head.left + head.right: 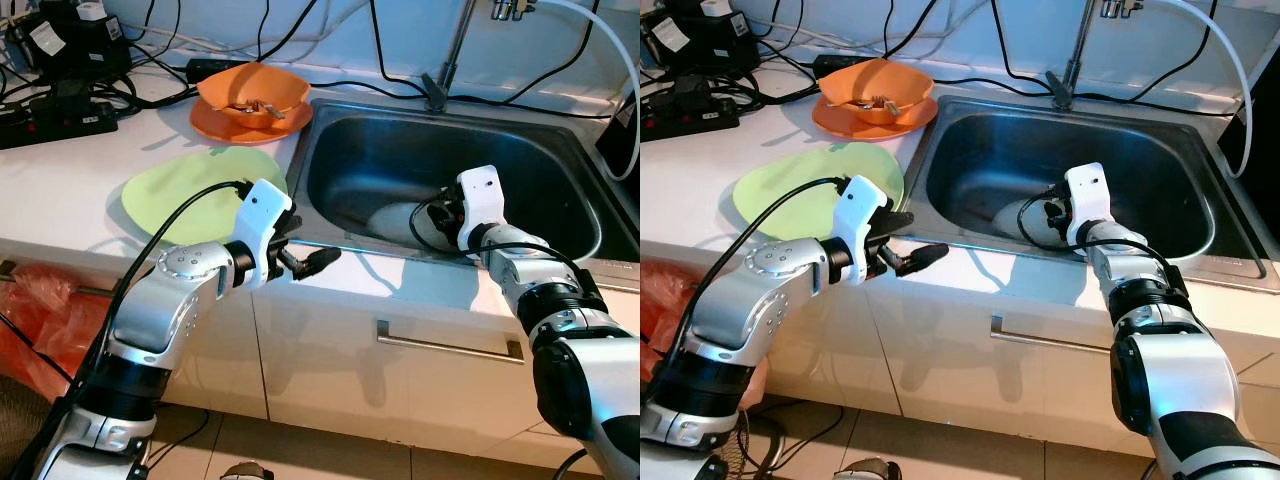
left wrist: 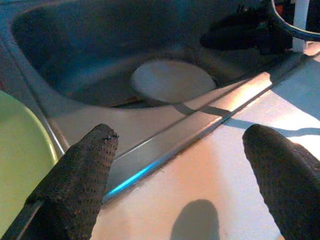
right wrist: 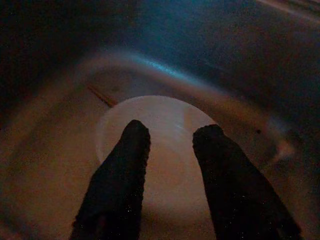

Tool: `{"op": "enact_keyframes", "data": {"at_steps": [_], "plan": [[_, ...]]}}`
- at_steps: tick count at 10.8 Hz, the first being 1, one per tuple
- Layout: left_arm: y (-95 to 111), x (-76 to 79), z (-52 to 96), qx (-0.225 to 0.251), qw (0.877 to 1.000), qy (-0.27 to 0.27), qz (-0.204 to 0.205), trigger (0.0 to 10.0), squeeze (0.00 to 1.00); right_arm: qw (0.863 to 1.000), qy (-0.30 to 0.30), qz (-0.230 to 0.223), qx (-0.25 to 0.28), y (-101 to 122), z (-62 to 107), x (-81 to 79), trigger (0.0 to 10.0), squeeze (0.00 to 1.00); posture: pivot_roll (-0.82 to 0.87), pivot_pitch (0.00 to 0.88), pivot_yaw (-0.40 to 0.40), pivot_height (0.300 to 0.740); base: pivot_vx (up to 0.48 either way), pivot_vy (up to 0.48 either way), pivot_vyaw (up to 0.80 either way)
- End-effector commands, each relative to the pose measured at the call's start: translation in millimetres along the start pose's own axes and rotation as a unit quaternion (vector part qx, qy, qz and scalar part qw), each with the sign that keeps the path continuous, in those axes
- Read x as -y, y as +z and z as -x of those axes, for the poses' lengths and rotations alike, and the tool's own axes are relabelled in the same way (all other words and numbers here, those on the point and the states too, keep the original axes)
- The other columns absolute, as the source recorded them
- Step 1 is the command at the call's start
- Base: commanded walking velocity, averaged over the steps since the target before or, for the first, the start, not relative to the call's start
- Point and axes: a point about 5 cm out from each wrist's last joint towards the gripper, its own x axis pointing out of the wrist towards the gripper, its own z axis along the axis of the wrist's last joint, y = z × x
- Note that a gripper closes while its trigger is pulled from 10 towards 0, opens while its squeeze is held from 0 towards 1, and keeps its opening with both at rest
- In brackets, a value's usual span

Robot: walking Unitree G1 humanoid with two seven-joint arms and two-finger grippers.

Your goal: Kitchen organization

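Your right end effector (image 3: 170, 150): fingers narrowly parted, poised over white plate (image 3: 155, 130) in sink (image 1: 400, 150), right of centre. Your left end effector (image 2: 185, 150): fingers wide, above desk (image 1: 60, 190) edge, near frame centre. Green plate (image 1: 190, 180), orange bowl (image 1: 250, 95) upper left.

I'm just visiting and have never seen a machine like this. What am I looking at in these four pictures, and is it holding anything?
It is a humanoid robot at a kitchen counter. The two wide pictures come from cameras in its head, looking down at its own silver arms. The two close, dark ones come from cameras on each wrist, looking along two black fingers.

The left tool hovers open over the counter's front edge, holding nothing. The right tool reaches down into the steel sink, its fingers apart above a white plate on the sink bottom, not yet gripping it.

On the counter lie a green plate and an orange bowl standing on an orange plate, with cables behind.
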Motion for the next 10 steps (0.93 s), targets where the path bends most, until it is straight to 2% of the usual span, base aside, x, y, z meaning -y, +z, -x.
{"op": "enact_keyframes", "data": {"at_steps": [1, 4, 5, 6, 8, 9, 10], "plan": [[4.5, -3.0, -0.4, 0.005, 1.000, 0.010, -0.006, 10.0, 0.67, 0.998, 0.012, -0.017, -0.053, -30.8, 2.7, -5.8, 10.0, 1.00, 0.18, 0.045, -0.024, 0.740, 0.000, 0.000, 0.00], [13.0, -11.6, 1.0, 0.046, 0.997, 0.060, -0.018, 10.0, 0.70, 1.000, -0.009, -0.025, 0.003, -14.6, 1.4, -2.4, 10.0, 1.00, 0.17, 0.043, -0.030, 0.740, 0.000, 0.000, 0.00], [28.1, -21.5, 7.7, 0.115, 0.986, 0.121, -0.010, 10.0, 1.00, 0.994, 0.010, -0.077, 0.073, 7.1, -2.3, -12.3, 10.0, 1.00, 0.17, 0.042, -0.039, 0.740, 0.000, 0.000, 0.00], [35.2, -28.7, 14.6, 0.152, 0.975, 0.164, -0.009, 10.0, 1.00, 0.985, 0.046, -0.117, 0.115, 21.4, -4.4, -25.3, 10.0, 1.00, 0.17, 0.042, -0.039, 0.740, 0.000, 0.000, 0.00], [36.8, -31.0, 16.7, 0.162, 0.970, 0.178, -0.010, 10.0, 1.00, 0.982, 0.060, -0.130, 0.126, 25.3, -4.7, -29.7, 10.0, 1.00, 0.17, 0.042, -0.039, 0.740, 0.000, 0.000, 0.00], [39.0, -46.5, 28.6, 0.188, 0.947, 0.260, -0.014, 10.0, 1.00, 0.968, 0.123, -0.148, 0.163, 34.7, -0.3, -44.4, 10.0, 1.00, 0.15, 0.034, -0.043, 0.740, 0.000, 0.000, 0.00], [37.7, -62.8, 47.1, 0.213, 0.915, 0.342, -0.015, 10.0, 0.71, 0.954, 0.173, -0.140, 0.203, 40.3, 13.0, -58.7, 10.0, 1.00, 0.15, 0.032, -0.044, 0.740, 0.000, 0.000, 0.00]]}}
